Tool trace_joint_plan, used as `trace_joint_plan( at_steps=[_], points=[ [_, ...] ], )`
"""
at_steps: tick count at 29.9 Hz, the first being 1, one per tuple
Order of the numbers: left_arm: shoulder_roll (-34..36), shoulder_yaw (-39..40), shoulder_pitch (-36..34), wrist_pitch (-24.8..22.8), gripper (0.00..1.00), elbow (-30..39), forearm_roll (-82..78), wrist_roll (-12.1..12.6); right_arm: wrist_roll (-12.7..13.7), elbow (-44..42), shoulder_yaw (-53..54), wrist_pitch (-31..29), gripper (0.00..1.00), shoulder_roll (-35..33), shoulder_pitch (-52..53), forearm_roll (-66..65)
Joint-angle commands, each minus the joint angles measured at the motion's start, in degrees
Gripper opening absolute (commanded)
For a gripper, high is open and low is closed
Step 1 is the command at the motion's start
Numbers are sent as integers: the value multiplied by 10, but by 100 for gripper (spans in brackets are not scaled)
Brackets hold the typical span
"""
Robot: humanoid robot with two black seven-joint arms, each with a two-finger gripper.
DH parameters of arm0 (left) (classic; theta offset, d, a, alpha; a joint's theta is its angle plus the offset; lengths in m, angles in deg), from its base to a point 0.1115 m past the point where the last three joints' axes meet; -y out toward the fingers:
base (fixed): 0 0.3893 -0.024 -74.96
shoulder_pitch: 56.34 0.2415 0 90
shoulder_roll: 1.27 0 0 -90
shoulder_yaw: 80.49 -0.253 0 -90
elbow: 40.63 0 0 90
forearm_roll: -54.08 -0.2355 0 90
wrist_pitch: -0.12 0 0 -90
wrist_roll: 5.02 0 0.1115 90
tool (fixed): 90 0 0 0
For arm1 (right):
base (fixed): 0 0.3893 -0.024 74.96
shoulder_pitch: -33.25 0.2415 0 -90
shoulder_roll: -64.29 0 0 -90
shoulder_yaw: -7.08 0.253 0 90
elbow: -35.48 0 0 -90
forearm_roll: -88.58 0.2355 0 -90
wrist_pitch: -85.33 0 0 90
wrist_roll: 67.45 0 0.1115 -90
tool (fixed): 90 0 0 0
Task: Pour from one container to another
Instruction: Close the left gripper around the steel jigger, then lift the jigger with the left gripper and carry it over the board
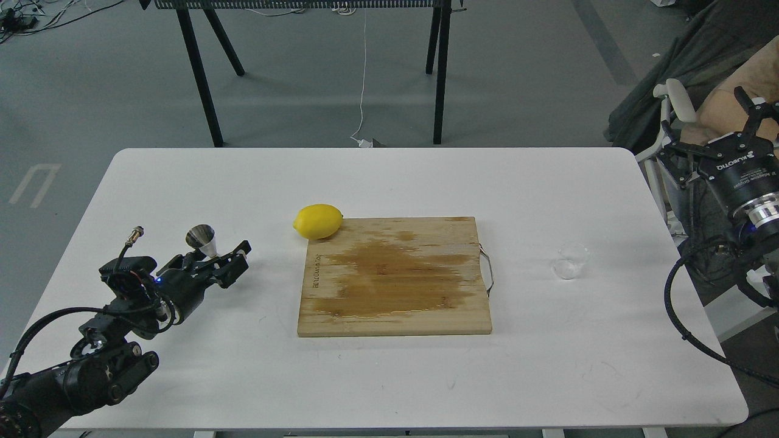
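The shiny steel jigger (201,239) stands upright on the white table (182,182) at the left. Only its upper cone shows; the lower half is hidden behind my left gripper (216,255). That gripper lies low and open, one finger (234,254) to the jigger's right and the other to its left. Whether the fingers touch the jigger I cannot tell. The clear cup (571,261) sits alone at the right, past the board's handle. My right gripper (706,118) hangs open beyond the table's right edge, far from the cup, with nothing in it.
A wooden cutting board (394,277) with a dark wet stain lies in the middle, its metal handle (488,271) facing the cup. A lemon (317,221) rests against the board's far left corner. A chair and dark cloth stand off the right edge.
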Motion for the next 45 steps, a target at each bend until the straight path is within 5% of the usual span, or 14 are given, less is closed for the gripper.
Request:
trace_joint_plan(
  at_steps=[1,20,23,39,45],
  points=[
    [-1,-6,-4,1,86,-12,-1,0,0,1,0,0,99,0,0,1],
    [-8,-10,-7,5,35,-37,-5,0,0,1,0,0,99,0,-1,1],
    [-8,-36,-13,6,15,-37,-2,0,0,1,0,0,99,0,-1,1],
    [23,-39,-76,14,9,-30,-2,0,0,0,1,0,99,1,-1,1],
    [51,-45,-138,6,9,47,-2,0,0,-4,2,0,99,1,0,1]
  ],
)
